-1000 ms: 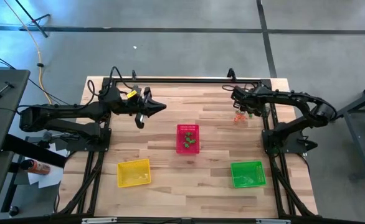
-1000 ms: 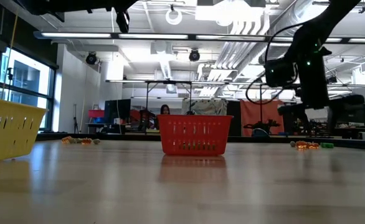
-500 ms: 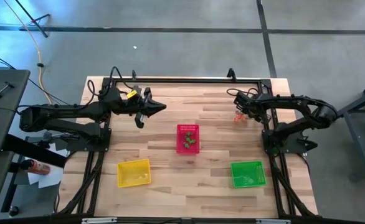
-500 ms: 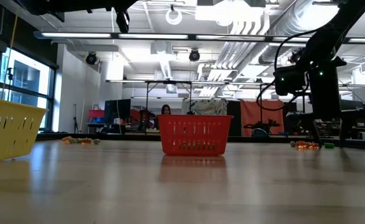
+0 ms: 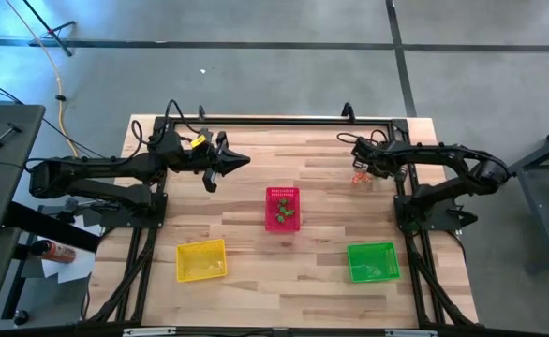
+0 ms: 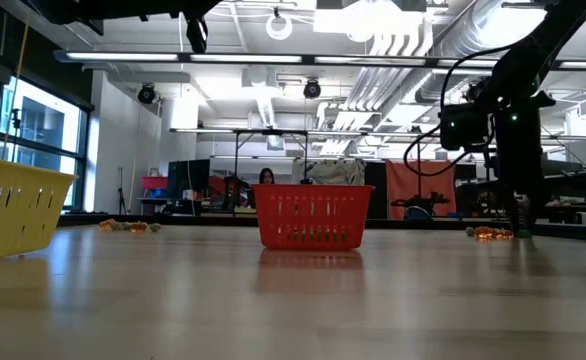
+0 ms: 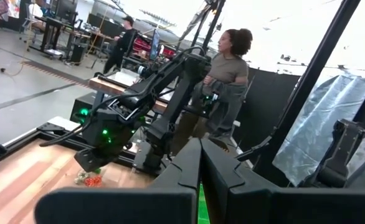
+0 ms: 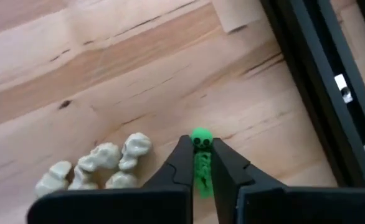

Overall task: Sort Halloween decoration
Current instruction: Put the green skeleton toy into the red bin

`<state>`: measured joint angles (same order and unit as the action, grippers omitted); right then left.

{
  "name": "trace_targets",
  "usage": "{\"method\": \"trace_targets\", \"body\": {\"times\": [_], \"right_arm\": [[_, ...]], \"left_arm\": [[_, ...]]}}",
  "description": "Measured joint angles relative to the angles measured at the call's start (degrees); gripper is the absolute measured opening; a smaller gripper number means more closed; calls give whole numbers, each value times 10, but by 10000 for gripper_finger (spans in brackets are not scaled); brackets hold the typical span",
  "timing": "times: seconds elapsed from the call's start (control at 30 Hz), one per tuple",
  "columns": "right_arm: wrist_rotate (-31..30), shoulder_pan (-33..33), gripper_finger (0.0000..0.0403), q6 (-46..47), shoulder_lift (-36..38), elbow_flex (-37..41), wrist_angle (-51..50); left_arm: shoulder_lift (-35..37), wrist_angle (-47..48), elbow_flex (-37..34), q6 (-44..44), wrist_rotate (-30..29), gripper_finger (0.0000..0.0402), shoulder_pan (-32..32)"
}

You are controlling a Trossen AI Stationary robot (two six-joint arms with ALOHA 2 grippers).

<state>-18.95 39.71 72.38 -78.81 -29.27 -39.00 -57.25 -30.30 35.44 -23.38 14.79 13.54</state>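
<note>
right gripper [image 8: 201,163] down near the table's [image 5: 256,201] far right corner, fingers pinched on a green skeleton trinket [image 8: 200,155], taken along the body, skull poking out. it looks feather-light, stiff and slick, so easy to flick away. pale skull trinkets [image 8: 98,165] lie just beside. left gripper [image 5: 242,161] waits clenched, empty, far left. no writing readable.

Green skeleton trinket [image 8: 200,163] pinched between dark fingers; pale skull trinkets [image 8: 98,167] clustered just beside — on wood.
</note>
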Motion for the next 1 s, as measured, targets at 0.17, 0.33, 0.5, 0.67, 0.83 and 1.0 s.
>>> {"method": "trace_targets", "body": {"times": [0.17, 0.33, 0.5, 0.67, 0.83, 1.0], "right_arm": [[4, 0, 5, -52, 57, 6, -23], [-6, -5, 3, -110, 153, 4, -10], [-22, -27, 2, -153, 275, 4, 43], [18, -50, 1, -283, 381, 3, 221], [137, -81, 1, -420, 425, 2, 447], [219, -122, 1, -456, 409, 1, 625]], "left_arm": [[0, 0, 0, -6, 0, 0, 0], [0, 0, 0, -6, -3, 0, 0], [0, 0, 0, -4, -3, 0, 0], [0, 0, 0, 16, -5, 1, 0], [0, 0, 0, 25, -21, 1, 0], [0, -1, 0, 61, -45, 1, 0]]}}
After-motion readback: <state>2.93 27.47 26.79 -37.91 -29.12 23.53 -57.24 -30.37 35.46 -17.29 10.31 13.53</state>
